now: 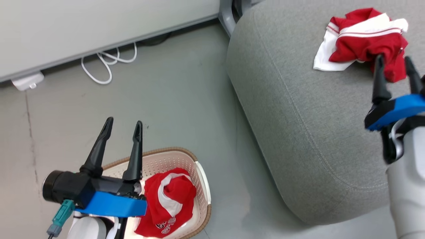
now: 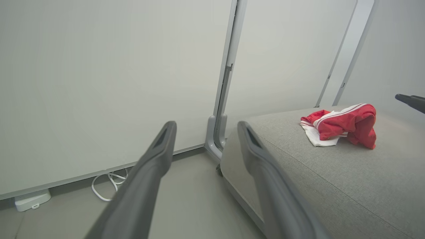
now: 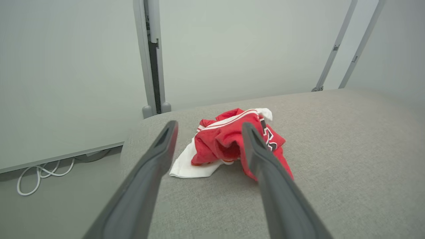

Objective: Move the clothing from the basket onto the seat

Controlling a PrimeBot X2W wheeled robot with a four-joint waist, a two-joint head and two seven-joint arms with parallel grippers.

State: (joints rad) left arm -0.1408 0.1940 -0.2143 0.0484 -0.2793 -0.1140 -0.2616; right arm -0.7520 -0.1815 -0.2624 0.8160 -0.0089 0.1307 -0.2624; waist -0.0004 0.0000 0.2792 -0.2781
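One red garment [image 1: 362, 36] lies crumpled near the far edge of the seat [image 1: 315, 132], and the right gripper [image 1: 393, 59] is spread wide and empty at its near side. The second garment [image 1: 169, 202] sits bunched against the right wall of the basket [image 1: 186, 152], near the left gripper [image 1: 124, 122], also released. A shallow pinch there may catch one fold, dropping the cloth on the floor [image 1: 186, 99], or snag the perforated wall and drag the basket

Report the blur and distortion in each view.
Head view: even light, sharp except for the blurred right gripper, no glare on the sofa. Left wrist view: left fingers blurred, wall posts splayed by the wide lens. Right wrist view: right fingers soft, garment sharp.
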